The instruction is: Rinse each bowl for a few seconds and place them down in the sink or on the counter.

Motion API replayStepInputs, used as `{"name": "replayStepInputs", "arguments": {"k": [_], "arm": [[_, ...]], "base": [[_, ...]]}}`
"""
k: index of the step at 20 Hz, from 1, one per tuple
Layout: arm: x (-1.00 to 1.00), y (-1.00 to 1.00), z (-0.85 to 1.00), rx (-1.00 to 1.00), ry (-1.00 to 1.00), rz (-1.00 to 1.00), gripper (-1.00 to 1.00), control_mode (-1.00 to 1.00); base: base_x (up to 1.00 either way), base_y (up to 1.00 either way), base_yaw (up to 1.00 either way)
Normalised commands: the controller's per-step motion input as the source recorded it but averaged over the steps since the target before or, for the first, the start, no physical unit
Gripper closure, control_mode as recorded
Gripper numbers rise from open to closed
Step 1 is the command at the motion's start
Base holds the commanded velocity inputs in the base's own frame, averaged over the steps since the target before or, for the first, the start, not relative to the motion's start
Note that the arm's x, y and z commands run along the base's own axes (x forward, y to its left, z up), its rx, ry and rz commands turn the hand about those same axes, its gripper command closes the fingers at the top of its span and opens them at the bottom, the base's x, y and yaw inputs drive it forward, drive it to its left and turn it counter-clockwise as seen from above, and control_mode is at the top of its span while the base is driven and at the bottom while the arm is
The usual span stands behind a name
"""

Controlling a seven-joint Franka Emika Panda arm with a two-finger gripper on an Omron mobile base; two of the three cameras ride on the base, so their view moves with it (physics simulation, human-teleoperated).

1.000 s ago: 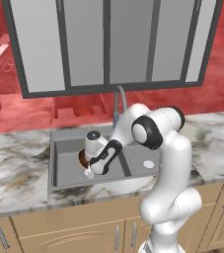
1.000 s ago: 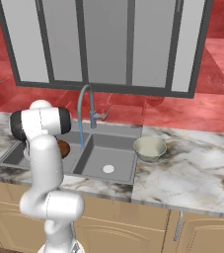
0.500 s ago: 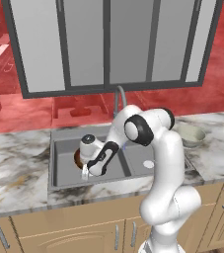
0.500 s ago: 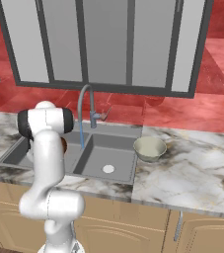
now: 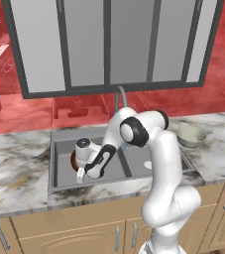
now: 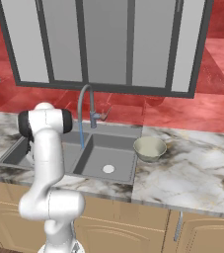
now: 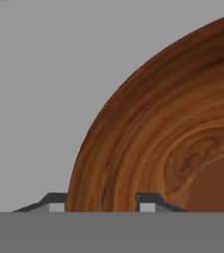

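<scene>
I have the gripper (image 7: 102, 206) down in the sink's (image 5: 59, 171) left basin, its 2 fingertips straddling the brown bowl's (image 7: 168, 138) rim; clenched or not, I cannot tell. Next I'd confirm the pinch, then lift toward the faucet (image 6: 85, 106).

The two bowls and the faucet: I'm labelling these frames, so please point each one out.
Brown bowl (image 7: 172, 128): hand view, on its wood-grained inner wall.
Pale bowl (image 6: 149, 148): right base view, on its cream inside, standing on the counter.
Faucet (image 6: 82, 101): right base view, on its curved neck above the sink.
</scene>
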Motion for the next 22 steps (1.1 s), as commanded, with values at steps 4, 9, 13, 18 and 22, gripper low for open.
{"name": "replayStepInputs", "arguments": {"k": [4,9,13,18,22], "arm": [[0.06,0.00,0.08,0.01,-0.03,-0.03,-1.00,-1.00],[0.09,0.02,0.15,0.00,-0.04,-0.03,-1.00,-1.00],[0.04,0.01,0.20,0.00,-0.05,-0.04,-1.00,-1.00],[0.00,0.03,0.25,0.01,-0.05,-0.04,-1.00,-1.00],[-0.03,0.04,0.30,0.02,-0.06,-0.05,-1.00,-1.00]], "base": [[0.00,0.00,0.00],[0.00,0.00,0.00],[0.00,0.00,0.00],[0.00,0.00,0.00],[0.00,0.00,0.00]]}}
